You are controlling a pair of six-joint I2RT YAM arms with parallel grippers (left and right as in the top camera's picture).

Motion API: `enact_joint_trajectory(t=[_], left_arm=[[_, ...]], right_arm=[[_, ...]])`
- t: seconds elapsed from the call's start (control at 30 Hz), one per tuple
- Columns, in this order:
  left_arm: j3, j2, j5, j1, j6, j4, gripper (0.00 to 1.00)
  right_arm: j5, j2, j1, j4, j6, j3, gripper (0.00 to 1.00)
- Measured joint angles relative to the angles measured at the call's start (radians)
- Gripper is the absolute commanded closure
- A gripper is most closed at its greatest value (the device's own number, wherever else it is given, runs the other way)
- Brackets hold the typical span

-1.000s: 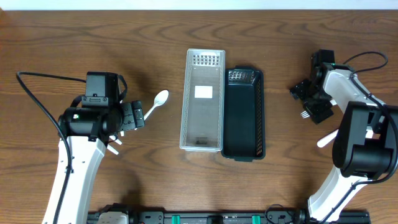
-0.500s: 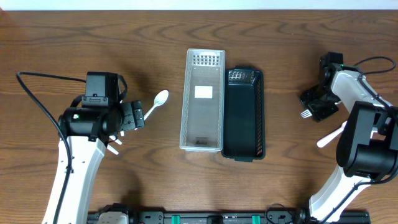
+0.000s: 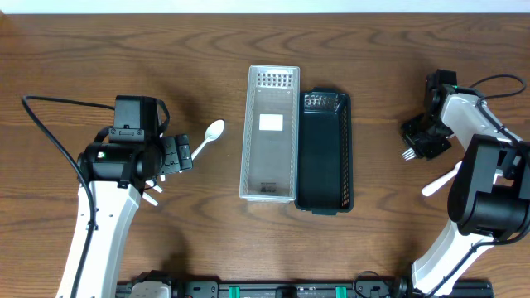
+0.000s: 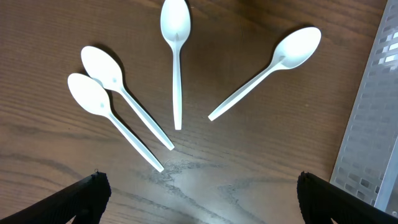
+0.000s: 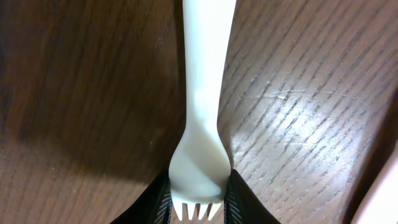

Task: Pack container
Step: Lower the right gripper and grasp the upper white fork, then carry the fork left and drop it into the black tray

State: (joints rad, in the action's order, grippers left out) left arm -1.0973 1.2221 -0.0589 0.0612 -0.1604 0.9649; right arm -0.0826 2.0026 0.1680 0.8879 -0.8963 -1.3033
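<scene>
White plastic fork (image 5: 205, 74) sits pinched at its head in my right claw (image 5: 198, 198), right side of the wooden desk (image 5: 298, 124); my left claw (image 4: 199, 196) hangs wide open, empty, over four white plastic spoons (image 4: 176, 68).

No legible text anywhere; white label (image 3: 271, 123) on the clear container (image 3: 271, 170) illegibly small.

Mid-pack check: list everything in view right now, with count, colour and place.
spoons: four, white, fanned out on the left, under the left claw
fork: one, white, on the right, in the right claw
other utensils: at least two, white, beside the right arm, partly hidden
clear container: one, translucent, centre
black container: one, black, just right of the clear one
table: one, brown wood
left claw: black, open, empty
right claw: black, shut on the fork's head
</scene>
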Motion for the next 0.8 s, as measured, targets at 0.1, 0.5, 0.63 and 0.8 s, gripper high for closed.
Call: enact_joint_trajectory(t=[0.1,0.5,0.63,0.8], left_arm=[[0.0,0.0,0.0,0.0,0.0,0.0,0.02],[0.0,0.0,0.0,0.0,0.0,0.0,0.02],[0.0,0.0,0.0,0.0,0.0,0.0,0.02],[0.0,0.0,0.0,0.0,0.0,0.0,0.02]], right_arm=[[-0.002,0.0,0.0,0.013,0.028,0.0,0.99],[-0.034,-0.041,-0.114,0.067,0.131,0.005,0.99],[-0.033,-0.171,-0.224,0.063,0.209,0.003,0.99],[-0.033,-0.344,-0.384,0.062,0.296,-0.018,0.99]])
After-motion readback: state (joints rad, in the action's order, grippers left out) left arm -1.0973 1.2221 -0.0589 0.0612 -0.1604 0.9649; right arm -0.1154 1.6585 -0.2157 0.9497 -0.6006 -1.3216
